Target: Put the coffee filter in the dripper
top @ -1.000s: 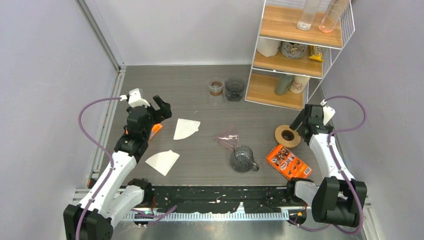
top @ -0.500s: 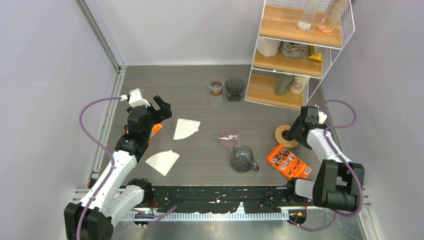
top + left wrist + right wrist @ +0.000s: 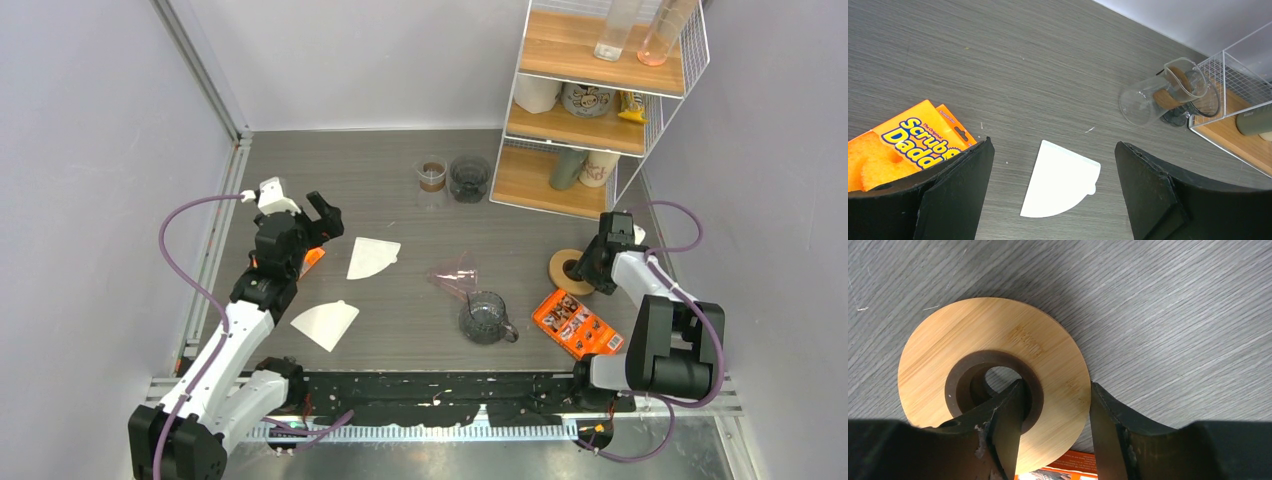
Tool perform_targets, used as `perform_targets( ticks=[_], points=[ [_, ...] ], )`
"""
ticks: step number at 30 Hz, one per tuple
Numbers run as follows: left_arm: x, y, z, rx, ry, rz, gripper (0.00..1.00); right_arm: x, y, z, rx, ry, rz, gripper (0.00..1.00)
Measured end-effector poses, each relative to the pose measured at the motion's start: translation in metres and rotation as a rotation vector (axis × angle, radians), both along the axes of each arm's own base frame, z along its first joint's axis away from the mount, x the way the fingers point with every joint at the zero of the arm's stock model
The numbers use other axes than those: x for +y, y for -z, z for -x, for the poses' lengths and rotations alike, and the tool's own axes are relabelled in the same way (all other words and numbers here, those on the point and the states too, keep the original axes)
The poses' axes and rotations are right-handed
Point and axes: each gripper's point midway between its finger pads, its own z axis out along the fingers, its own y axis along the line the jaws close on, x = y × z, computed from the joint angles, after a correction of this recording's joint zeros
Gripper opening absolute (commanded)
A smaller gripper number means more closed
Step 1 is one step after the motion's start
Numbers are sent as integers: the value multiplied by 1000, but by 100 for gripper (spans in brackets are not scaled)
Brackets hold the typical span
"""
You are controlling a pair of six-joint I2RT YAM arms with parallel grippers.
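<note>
Starts at 9 o'clock of the table with the left gripper [image 3: 328, 225]: jaws spread fully apart, nothing between them. Hangs above the surface with the wrist pitched forward and down, elbow bent, base back at 7 o'clock.

Looks down, in the left wrist view, on the coffee filter [image 3: 1060, 182], lying flat on the tabletop with an orange sponge pack [image 3: 903, 145] near it at 9 o'clock. Reads as thin folded paper: almost weightless, limp, quick to crease or tear, and flush with the table, so awkward to get a finger under. Suggests a light pinch at the curved edge or the small tab, not the flat middle. Shows a second filter [image 3: 325, 324] at 7 o'clock of the first, well apart.

Places the dripper [image 3: 455, 274], judged to be the pink translucent cone, on its side at 3 o'clock of the filter, with a glass mug [image 3: 485, 318] just beside it at 5 o'clock.

Ends at 3 o'clock with the right gripper [image 3: 1055, 390], arm folded tight over its base. Stands half open astride the band of a wooden ring [image 3: 1048, 350], one finger in the centre hole, the other outside the rim. Cannot tell whether the pads press yet.
</note>
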Motion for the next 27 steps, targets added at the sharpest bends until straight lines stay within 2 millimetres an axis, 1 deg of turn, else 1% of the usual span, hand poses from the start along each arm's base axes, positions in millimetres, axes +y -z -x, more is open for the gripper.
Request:
perform_targets(
  ticks=[1,3,8,13,16,18,23,27],
  points=[
    [0,0,0,0,0,0,100,0,0,0,0,0,-1,38],
    [0,0,0,0,0,0,100,0,0,0,-1,-3,-2,31],
    [0,0,0,0,1,-1,100,0,0,-1,-4,-4,-4,21],
    [0,0,0,0,3,-2,100,2,-1,-4,-16,-13,-13,7],
    [-1,0,0,0,5,-1,100,6,-5,-6,-35,-28,-32,5],
    [-1,0,0,1,8,-1,99,9,-11,-8,-60,-44,-40,5],
    [-3,0,0,0,20,3,100,16,-34,-13,-145,-82,-56,5],
    [-7,-3,-1,-13,36,11,100,31,-55,-15,-205,-147,-93,5]
  ],
)
